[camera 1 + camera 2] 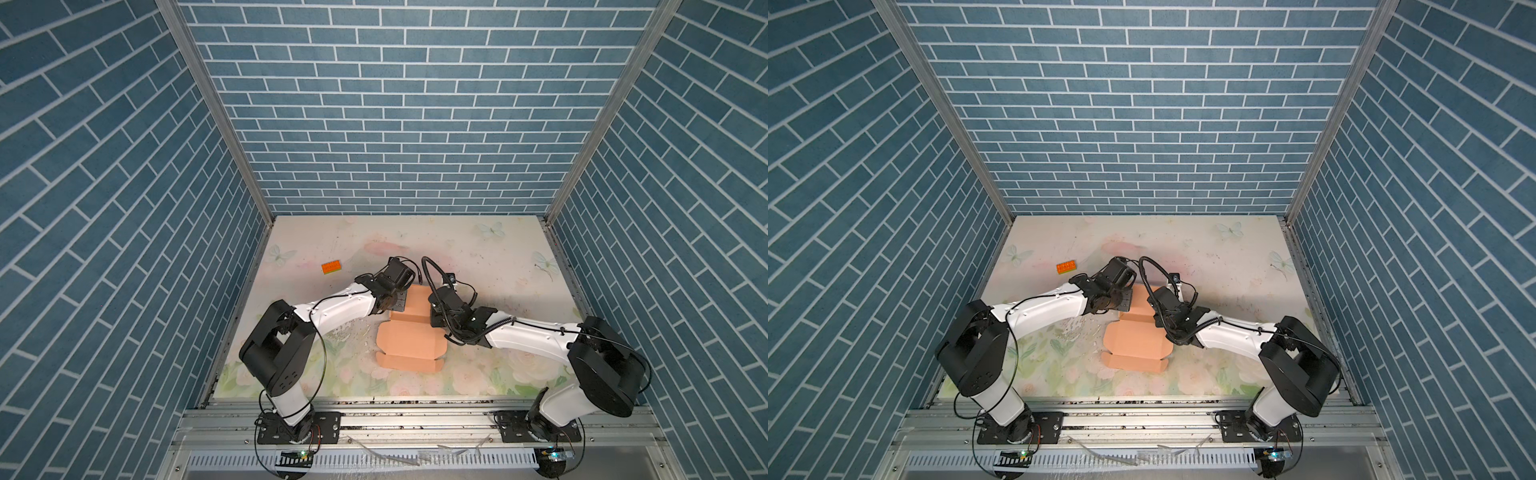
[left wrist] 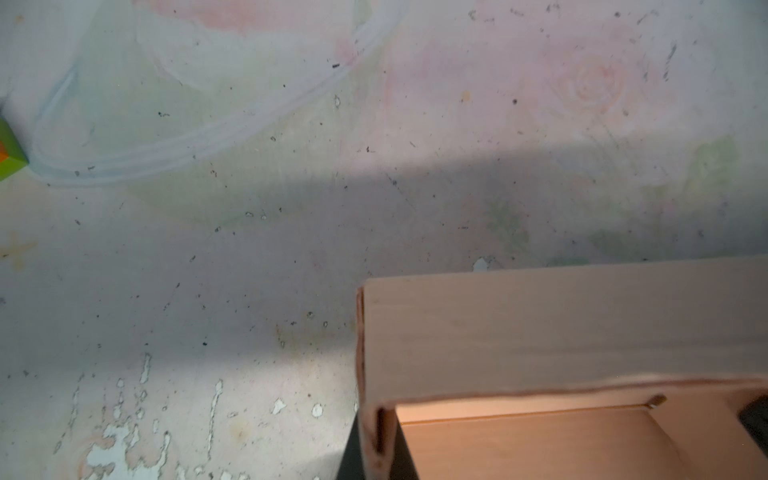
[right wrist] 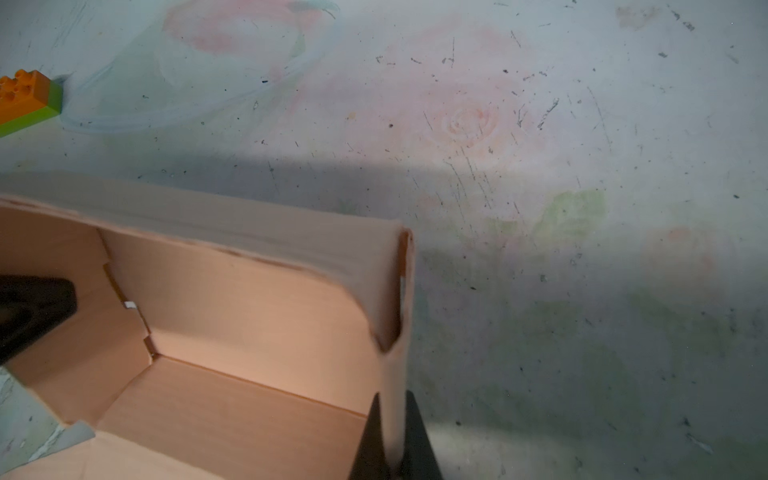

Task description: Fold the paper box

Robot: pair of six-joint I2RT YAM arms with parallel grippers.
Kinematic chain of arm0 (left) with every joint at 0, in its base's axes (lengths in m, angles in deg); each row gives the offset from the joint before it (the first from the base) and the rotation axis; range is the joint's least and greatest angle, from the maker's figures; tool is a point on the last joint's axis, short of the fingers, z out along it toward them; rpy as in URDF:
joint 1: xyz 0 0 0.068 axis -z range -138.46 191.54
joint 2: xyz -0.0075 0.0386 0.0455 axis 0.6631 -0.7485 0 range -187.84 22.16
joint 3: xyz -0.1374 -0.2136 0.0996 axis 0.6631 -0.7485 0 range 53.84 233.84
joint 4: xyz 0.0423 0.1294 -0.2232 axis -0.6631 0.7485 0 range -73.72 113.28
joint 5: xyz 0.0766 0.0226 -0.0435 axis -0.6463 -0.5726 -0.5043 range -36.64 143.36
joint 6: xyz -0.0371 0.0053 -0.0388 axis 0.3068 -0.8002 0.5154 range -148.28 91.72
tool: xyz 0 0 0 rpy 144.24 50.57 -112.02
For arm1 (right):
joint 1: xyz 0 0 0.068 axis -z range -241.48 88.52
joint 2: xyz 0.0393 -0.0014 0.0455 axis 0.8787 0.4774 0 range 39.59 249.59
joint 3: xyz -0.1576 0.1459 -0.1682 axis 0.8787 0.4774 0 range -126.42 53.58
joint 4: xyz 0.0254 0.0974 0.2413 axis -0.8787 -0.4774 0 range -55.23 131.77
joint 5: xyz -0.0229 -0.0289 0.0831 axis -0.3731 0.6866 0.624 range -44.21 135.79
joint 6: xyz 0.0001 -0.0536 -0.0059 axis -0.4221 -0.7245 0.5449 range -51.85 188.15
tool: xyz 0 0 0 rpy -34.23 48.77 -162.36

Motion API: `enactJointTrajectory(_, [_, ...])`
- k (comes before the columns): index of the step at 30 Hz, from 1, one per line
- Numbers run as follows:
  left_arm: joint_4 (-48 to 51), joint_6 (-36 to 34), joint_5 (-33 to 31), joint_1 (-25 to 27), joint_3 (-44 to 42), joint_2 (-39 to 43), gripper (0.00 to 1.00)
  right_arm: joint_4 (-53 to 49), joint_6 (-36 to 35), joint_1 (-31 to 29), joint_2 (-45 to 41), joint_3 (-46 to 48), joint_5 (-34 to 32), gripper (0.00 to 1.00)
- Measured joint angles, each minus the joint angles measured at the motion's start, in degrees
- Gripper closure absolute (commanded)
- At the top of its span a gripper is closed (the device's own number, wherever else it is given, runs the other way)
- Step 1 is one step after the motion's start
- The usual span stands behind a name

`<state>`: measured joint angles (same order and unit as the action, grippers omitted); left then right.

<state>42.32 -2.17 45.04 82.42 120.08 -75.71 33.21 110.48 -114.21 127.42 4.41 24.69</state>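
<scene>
two grippers are clenched on the paper box [image 1: 409, 343] at once. the left gripper [image 2: 376, 459] pinches one upright side wall near a far corner, and the right gripper [image 3: 392, 451] pinches the opposite side wall, with the thin card sandwiched in each wrist view.

the box sits near the middle of the counter [image 1: 478, 266], between the two wrists. it is only half made: the far portion stands up as a shallow tray, while the wide lid panel with its small flaps lies flat on the counter.

the relation that matters is the long axis. it runs from the far tray end back toward the arm bases, so the unfolded lid lies on the near side of both grippers rather than in front of them. neither arm is clearly nearer to it (they flank the tray about evenly). my guess is that the walls are being squared up now, and that closing the lid would call for one gripper to let go and reach back toward the bases.

an orange toy brick [image 1: 331, 267] lies well apart, off to the left.
</scene>
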Motion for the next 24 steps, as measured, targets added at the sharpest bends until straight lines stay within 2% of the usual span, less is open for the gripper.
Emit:
enactJointTrajectory(8, [7.21, -1.11, 5.49, -1.44, 2.6, -3.41, 0.91, -10.34, 5.46, 0.39, 3.19, -5.09, 7.5, 1.0])
enactJointTrajectory(17, [12.83, -3.89, 9.92, -3.13, 9.18, -9.42, 0.85, -12.09, 10.29, 4.81, 6.88, -7.1, 16.7, 1.0])
enactJointTrajectory(24, [17.14, -6.4, 10.45, -4.0, 14.23, -13.99, 0.83, -12.85, 11.89, 6.97, 9.51, -9.55, 21.22, 1.0])
